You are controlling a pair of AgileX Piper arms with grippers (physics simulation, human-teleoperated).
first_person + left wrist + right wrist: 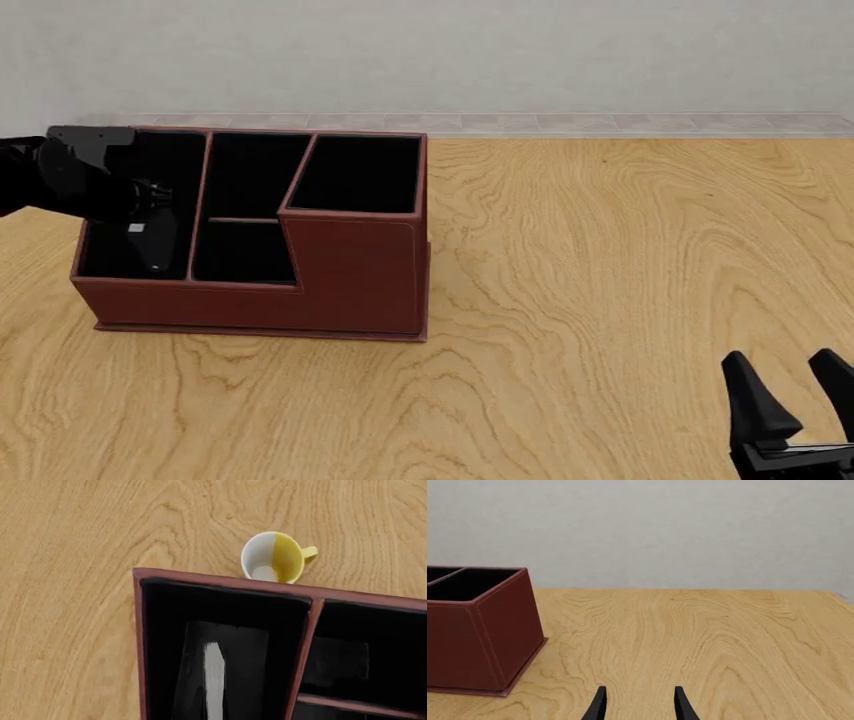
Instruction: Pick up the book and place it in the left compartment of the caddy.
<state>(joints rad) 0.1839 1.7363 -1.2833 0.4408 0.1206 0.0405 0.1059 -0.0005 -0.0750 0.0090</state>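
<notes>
One caddy [350,275] on the table [601,300]; book [223,675] down inside left compartment [160,645], white edge up; left gripper [150,235] over that slot, jaw state impossible to tell; right gripper [795,400] parted, empty; one yellow-and-white mug [275,557] behind caddy.

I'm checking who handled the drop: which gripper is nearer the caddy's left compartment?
Left. The left arm hangs directly over the left compartment of the caddy, where the book stands. The right gripper sits far off, near the table's front right.
</notes>
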